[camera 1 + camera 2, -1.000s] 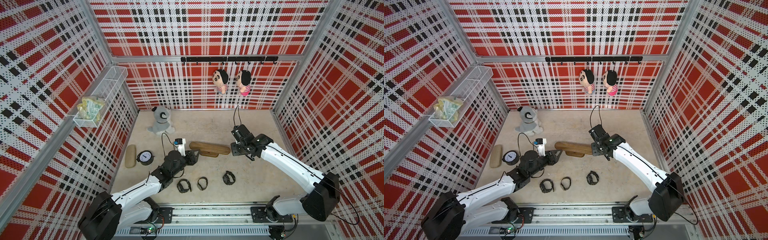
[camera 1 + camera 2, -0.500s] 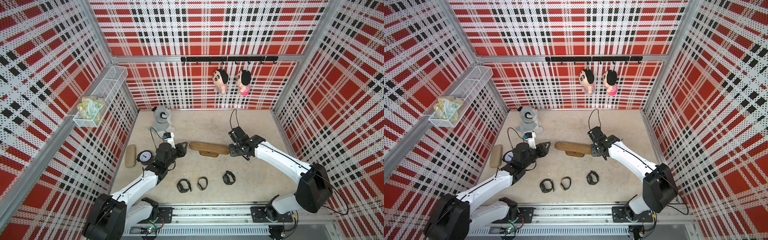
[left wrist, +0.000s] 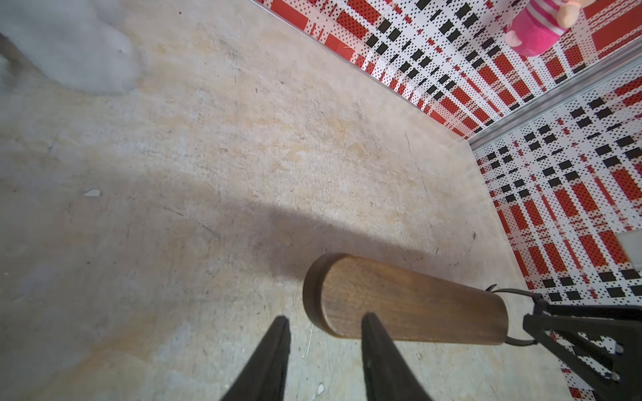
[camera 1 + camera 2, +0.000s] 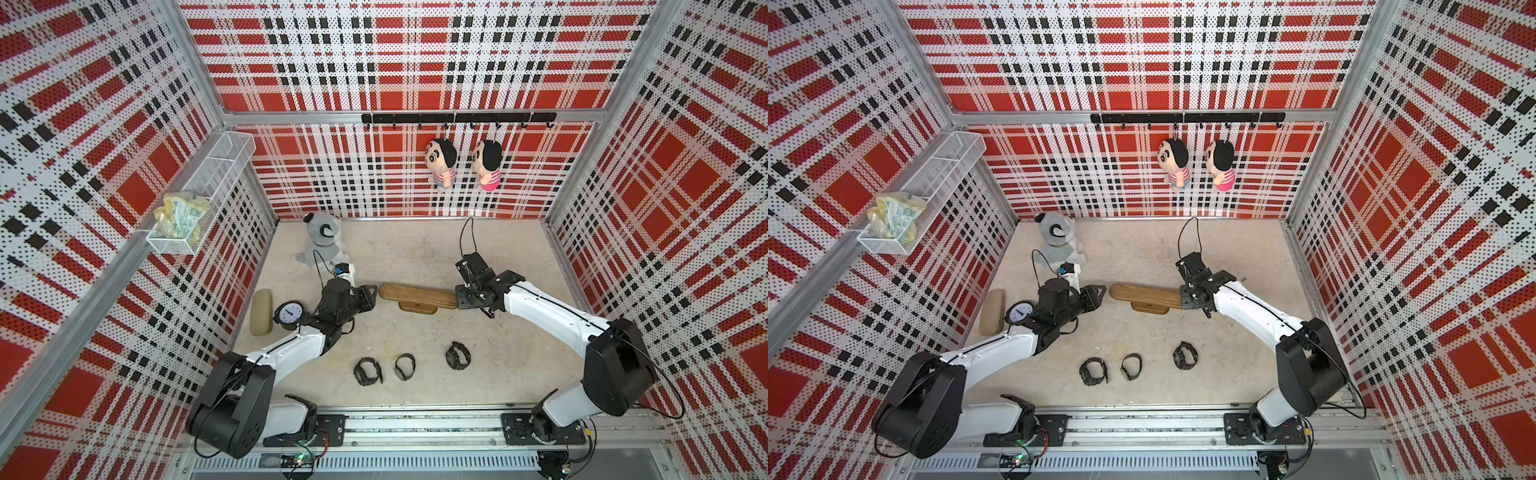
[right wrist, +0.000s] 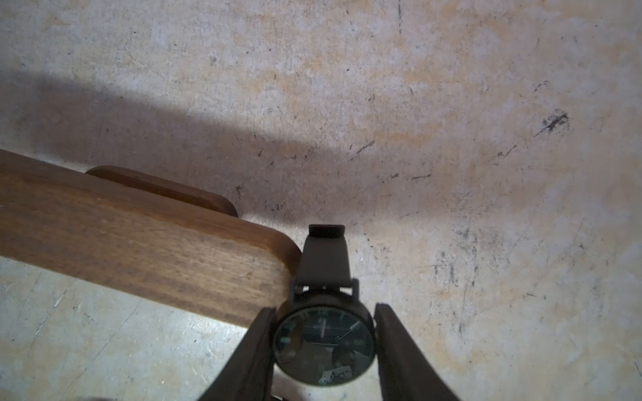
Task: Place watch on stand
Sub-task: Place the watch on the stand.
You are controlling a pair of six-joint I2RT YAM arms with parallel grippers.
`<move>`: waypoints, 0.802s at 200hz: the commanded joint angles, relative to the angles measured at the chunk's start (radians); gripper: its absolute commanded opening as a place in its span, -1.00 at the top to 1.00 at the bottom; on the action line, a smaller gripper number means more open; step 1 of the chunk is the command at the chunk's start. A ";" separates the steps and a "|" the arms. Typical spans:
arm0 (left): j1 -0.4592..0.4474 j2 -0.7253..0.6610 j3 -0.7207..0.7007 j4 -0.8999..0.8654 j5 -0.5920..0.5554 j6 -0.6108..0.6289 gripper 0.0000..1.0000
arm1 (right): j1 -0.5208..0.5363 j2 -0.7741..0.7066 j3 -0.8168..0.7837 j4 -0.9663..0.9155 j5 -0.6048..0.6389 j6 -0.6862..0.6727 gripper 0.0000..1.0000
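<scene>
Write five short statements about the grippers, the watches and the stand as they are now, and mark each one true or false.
1. The right gripper holds a watch at one end of the stand bar. True.
2. The left gripper grips a watch. False: its jaws are apart and empty, near the bar's other end.
3. Only two other watches lie loose. False: three loose watches lie on the table.
4. The round clock stands beside the beige case. True.
5. Two dolls sit on the floor. False: the dolls hang from the black rail.
</scene>
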 commanded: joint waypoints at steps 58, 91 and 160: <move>0.023 0.103 0.070 0.035 0.034 0.046 0.26 | -0.006 0.031 0.000 0.055 -0.053 0.024 1.00; 0.023 0.153 0.094 0.046 0.052 0.050 0.28 | -0.005 0.045 0.006 0.061 -0.066 0.027 1.00; 0.016 0.193 0.101 0.079 0.097 0.044 0.35 | 0.005 0.072 0.033 0.061 -0.070 0.033 1.00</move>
